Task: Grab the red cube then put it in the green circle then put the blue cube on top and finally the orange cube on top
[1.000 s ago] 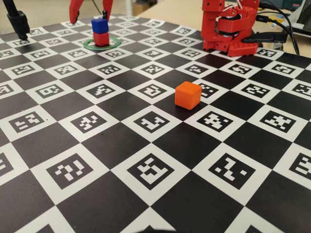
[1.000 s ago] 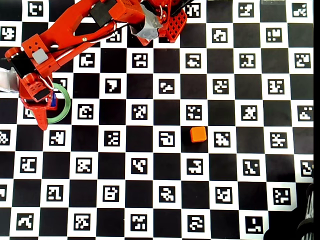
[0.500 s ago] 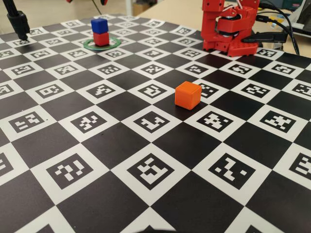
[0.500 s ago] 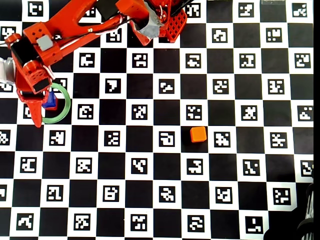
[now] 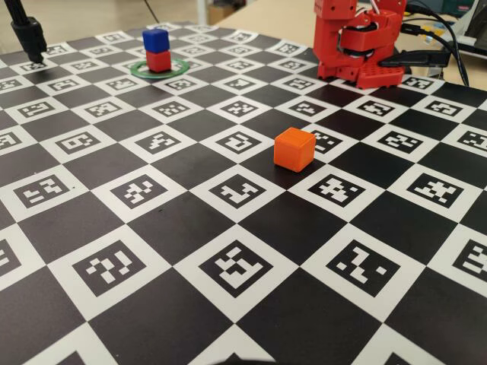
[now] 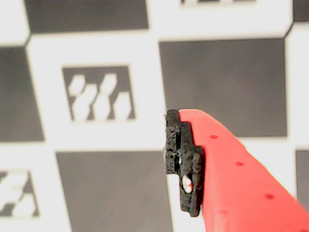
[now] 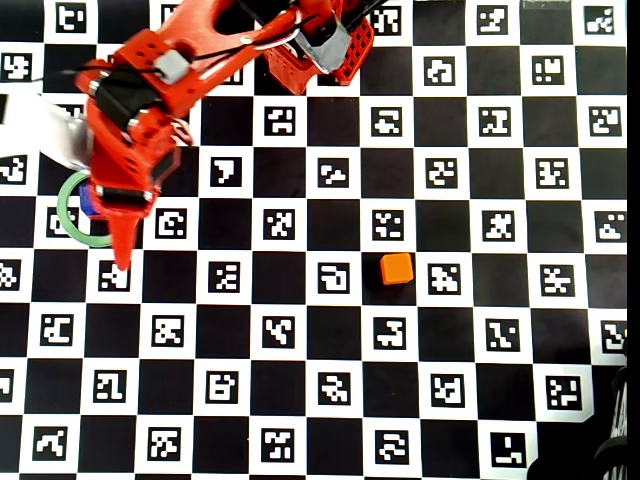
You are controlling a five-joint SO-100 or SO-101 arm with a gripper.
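Note:
The blue cube (image 5: 155, 39) sits on top of the red cube (image 5: 158, 60) inside the green circle (image 5: 176, 69) at the far left of the fixed view. In the overhead view the blue cube (image 7: 88, 203) peeks out beside the arm, with part of the green circle (image 7: 66, 214) showing. The orange cube (image 5: 294, 148) (image 7: 397, 268) lies alone mid-board. My gripper (image 7: 116, 250) hangs raised just right of the stack, out of the fixed view. The wrist view shows one red finger with a black pad (image 6: 181, 154); the gripper (image 6: 99, 164) is open and holds nothing.
The arm's red base (image 5: 358, 46) stands at the far right of the board, with cables behind it. A black stand (image 5: 29, 34) rises at the far left corner. The checkered marker board (image 5: 228, 251) runs under everything.
The gripper has risen off the stack, left the fixed view, and swung right in the overhead view. The blue cube stays on the red cube. The orange cube has not moved.

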